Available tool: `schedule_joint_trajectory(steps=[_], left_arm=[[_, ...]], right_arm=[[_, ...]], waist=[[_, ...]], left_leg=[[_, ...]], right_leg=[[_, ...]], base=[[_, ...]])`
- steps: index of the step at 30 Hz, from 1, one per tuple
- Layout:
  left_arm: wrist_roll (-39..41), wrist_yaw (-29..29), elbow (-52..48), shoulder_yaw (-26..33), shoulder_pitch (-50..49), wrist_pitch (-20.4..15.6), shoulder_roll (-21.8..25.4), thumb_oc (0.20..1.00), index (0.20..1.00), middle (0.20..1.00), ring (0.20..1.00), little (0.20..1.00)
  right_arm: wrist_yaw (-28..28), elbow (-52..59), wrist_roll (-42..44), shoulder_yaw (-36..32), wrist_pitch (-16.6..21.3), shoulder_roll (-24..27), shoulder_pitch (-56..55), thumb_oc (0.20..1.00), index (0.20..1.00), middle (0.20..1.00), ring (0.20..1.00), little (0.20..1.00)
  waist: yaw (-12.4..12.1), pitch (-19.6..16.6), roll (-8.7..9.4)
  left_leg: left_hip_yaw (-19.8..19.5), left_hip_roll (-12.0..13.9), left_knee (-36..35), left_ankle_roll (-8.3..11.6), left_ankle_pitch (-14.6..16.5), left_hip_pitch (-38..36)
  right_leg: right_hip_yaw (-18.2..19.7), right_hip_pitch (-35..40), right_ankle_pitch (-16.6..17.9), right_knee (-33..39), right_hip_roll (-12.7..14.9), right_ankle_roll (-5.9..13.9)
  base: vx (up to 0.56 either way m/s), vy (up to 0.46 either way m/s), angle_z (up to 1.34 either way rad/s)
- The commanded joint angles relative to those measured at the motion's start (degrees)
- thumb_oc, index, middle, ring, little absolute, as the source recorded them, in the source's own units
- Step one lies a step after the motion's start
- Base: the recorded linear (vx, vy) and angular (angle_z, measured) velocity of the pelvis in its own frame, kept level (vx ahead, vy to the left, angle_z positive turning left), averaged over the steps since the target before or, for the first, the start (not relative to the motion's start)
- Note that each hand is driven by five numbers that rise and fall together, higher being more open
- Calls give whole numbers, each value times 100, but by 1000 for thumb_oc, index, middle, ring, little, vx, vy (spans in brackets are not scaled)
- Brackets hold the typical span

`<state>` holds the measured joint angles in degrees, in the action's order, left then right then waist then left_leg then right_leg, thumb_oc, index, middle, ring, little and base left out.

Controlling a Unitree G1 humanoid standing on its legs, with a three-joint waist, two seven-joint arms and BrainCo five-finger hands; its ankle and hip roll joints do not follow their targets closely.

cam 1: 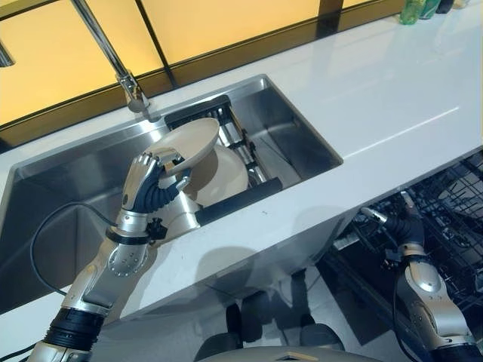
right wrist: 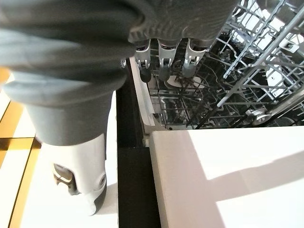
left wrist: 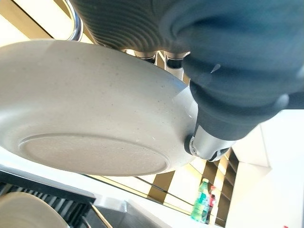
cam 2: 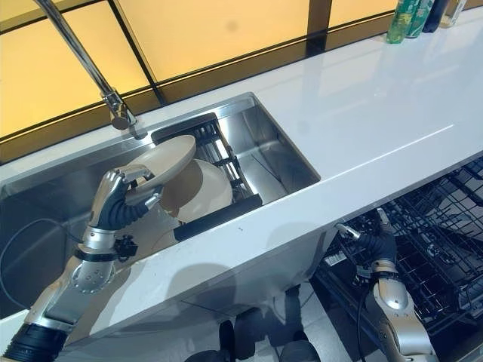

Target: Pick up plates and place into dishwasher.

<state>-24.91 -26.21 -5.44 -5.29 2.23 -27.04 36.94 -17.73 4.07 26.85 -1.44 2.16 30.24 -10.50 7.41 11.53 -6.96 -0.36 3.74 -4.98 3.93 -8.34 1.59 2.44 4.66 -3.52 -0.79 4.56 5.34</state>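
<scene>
Over the sink (cam 1: 53, 196), at about nine o'clock of the scene, the left robot hand (cam 1: 145, 187) is gripping a beige plate (cam 1: 189, 143) by its rim, fingers and thumb curled round the edge, holding it tilted above a second plate (cam 1: 226, 177) leaning in the black rack (cam 1: 241, 197). Down at four o'clock, the right robot hand (cam 2: 375, 243) is hanging with relaxed, uncurled fingers, holding nothing, beside the dishwasher rack (cam 2: 445, 219) below the white bench (cam 1: 392, 98).
</scene>
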Motion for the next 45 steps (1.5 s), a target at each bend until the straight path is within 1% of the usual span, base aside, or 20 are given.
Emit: schedule_joint_trajectory(steps=[1,2,4,6,7,9,10,11,13,17,22,26,28,35,38,41,42,43,45], left_arm=[[723,275,-506,437,148,-419,363,200,200,200,200,200],[817,390,-538,444,156,-422,344,200,200,200,200,200],[913,502,-560,447,171,-434,354,200,200,200,200,200],[1102,641,-564,498,184,-450,440,200,200,200,200,200],[1192,718,-581,538,181,-458,469,200,200,200,200,200],[1433,871,-629,640,133,-506,557,200,200,200,200,200],[1493,910,-648,668,125,-495,578,200,200,200,200,200],[1576,959,-691,691,130,-474,607,200,200,200,200,200],[1616,994,-694,695,197,-437,666,200,200,200,200,200],[1682,1000,-644,671,327,-373,798,200,200,200,200,200],[1723,992,-615,721,319,-361,876,200,200,200,200,200],[1741,972,-630,745,336,-327,934,200,200,200,200,200],[1737,949,-625,743,357,-316,952,200,200,200,200,200],[1773,931,-544,677,512,-322,1036,200,200,200,200,200],[1813,890,-610,556,659,-202,1050,200,200,200,200,200],[1957,961,-723,316,885,-111,965,200,200,200,200,200],[2102,1061,-736,228,945,-131,932,200,200,200,200,200],[2366,1248,-771,129,1004,-194,858,200,200,200,200,200],[2613,1621,-832,-3,1073,-301,677,200,200,200,200,200]], right_arm=[[54,1228,-214,-79,940,-158,1248,1000,1000,1000,1000,1000],[59,1338,-262,-117,923,-142,1247,1000,1000,1000,1000,1000],[10,1397,-418,-151,709,-137,1209,1000,1000,1000,1000,1000],[-68,1346,-550,-217,214,-79,1102,1000,1000,1000,1000,1000],[-37,1311,-568,-261,4,-51,1029,1000,1000,1000,1000,1000],[78,1225,-560,-318,-559,15,847,1000,1000,1000,1000,1000],[119,1186,-544,-333,-662,37,804,1000,1000,1000,1000,1000],[152,1102,-577,-343,-900,73,738,1000,1000,1000,1000,1000],[240,974,-616,-368,-1234,119,657,1000,1000,1000,1000,1000],[120,792,-618,-486,-1631,215,497,1000,1000,1000,1000,1000],[-180,596,-608,-804,-1808,242,242,1000,1000,1000,1000,1000],[-330,537,-560,-1003,-1812,211,88,1000,1000,1000,1000,1000],[-455,505,-559,-1084,-1750,163,15,1000,1000,1000,1000,1000],[-814,462,-653,-1225,-1663,137,-16,1000,1000,1000,1000,1000],[-947,771,-960,-1277,-1091,347,257,1000,1000,1000,1000,1000],[-962,1468,-1315,-1083,-476,618,829,1000,1000,1000,1000,1000],[-952,1652,-1350,-991,-311,732,994,1000,1000,1000,1000,1000],[-904,1805,-1434,-884,-2,839,1171,1000,1000,1000,1000,1000],[-787,1928,-1589,-695,397,954,1476,1000,1000,1000,1000,1000]], waist=[[-411,-534,639],[-409,-578,643],[-398,-626,641],[-366,-675,656],[-343,-694,664],[-293,-719,668],[-276,-725,670],[-241,-731,670],[-174,-743,671],[-21,-752,677],[148,-744,670],[240,-726,666],[283,-717,673],[329,-704,687],[307,-693,667],[226,-690,628],[195,-690,619],[145,-701,617],[49,-733,624]], left_leg=[[-41,-171,445,-93,1059,-461],[-33,-163,424,-93,1058,-488],[-27,-159,409,-94,1059,-522],[4,-152,407,-94,1064,-553],[13,-151,407,-95,1070,-565],[54,-145,419,-104,1085,-597],[68,-142,408,-107,1083,-614],[92,-140,386,-116,1080,-645],[136,-136,347,-127,1082,-697],[278,-128,290,-141,1090,-774],[449,-140,262,-176,1127,-831],[538,-149,265,-211,1148,-840],[580,-155,263,-224,1156,-847],[650,-187,278,-267,1169,-828],[611,-211,297,-284,1188,-806],[549,-230,303,-299,1196,-781],[529,-237,311,-301,1200,-770],[510,-242,318,-300,1205,-759],[474,-248,340,-294,1228,-740]], right_leg=[[-128,-350,480,151,255,187],[-138,-328,455,138,237,183],[-136,-295,408,102,212,174],[-131,-279,373,64,195,169],[-120,-275,359,52,185,168],[-96,-270,327,0,170,163],[-87,-271,325,-12,163,163],[-67,-265,314,-33,148,160],[-28,-258,307,-58,133,170],[81,-284,310,-110,124,206],[202,-342,320,-173,129,262],[288,-402,319,-233,118,288],[312,-426,327,-258,121,306],[327,-490,351,-311,150,342],[338,-504,353,-329,151,347],[310,-507,350,-326,159,333],[295,-506,347,-326,163,332],[269,-500,342,-319,173,333],[215,-474,319,-306,188,333]], base=[[-32,3,1],[-23,7,4],[-18,6,6],[0,0,0],[0,0,0],[0,0,0],[0,0,0],[0,0,0],[-4,5,-2],[-13,8,-9],[-19,19,-15],[-27,30,-15],[-19,29,-15],[-16,15,-10],[0,0,0],[0,23,-2],[-4,33,-4],[0,0,0],[0,0,0]])
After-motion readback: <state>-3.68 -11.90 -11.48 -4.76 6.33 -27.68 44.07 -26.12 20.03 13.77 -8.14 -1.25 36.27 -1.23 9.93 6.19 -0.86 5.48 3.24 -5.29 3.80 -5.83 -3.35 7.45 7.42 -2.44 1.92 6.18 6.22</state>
